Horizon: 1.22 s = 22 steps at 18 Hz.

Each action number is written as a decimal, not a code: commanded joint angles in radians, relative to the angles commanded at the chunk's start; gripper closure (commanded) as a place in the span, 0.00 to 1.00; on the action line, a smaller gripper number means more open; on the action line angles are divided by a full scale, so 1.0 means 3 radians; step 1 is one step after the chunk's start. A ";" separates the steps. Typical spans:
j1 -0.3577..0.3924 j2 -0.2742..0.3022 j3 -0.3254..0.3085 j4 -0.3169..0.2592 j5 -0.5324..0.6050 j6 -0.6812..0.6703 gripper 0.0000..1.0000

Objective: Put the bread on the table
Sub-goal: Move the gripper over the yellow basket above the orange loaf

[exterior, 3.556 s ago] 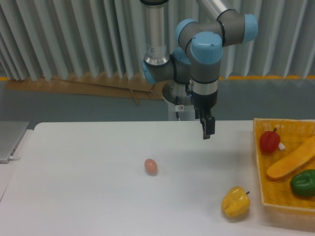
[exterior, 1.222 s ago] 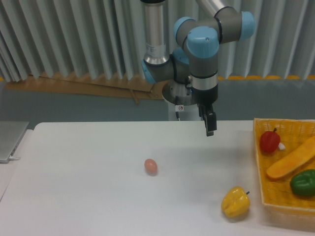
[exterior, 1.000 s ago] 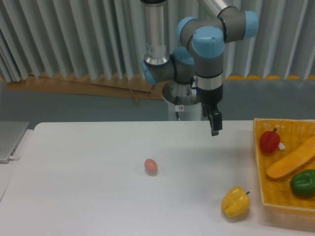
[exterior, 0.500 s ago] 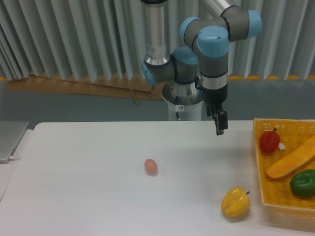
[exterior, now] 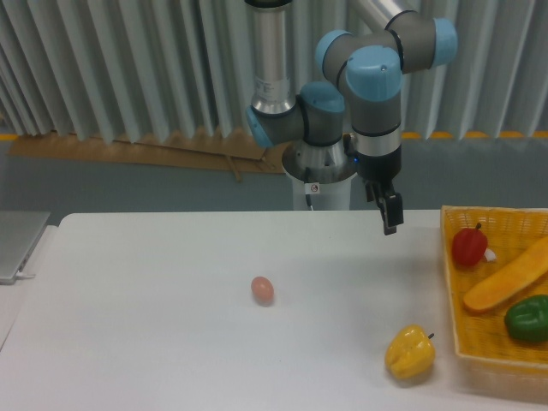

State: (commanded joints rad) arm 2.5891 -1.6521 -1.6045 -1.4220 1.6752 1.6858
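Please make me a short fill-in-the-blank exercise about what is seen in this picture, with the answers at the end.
1. The bread lies inside the yellow ____.
2. The pepper lying on the table has the colour ____.
3. The small egg rests on the table, to the ____ of the yellow pepper in the picture.
4. The gripper holds ____.

Answers: basket; yellow; left; nothing

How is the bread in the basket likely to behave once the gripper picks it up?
The bread looks smooth and rigid, so it probably stays straight when lifted. Being long and slender, it may tilt if gripped off-centre. Its rounded form suggests it could roll once set on the table. The gripper hangs empty, left of the basket.
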 joint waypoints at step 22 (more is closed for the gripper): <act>0.0886 -0.0557 0.0128 0.0961 0.0000 0.0051 0.00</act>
State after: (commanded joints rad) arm 2.8547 -1.8192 -1.5662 -1.1338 1.6751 1.7012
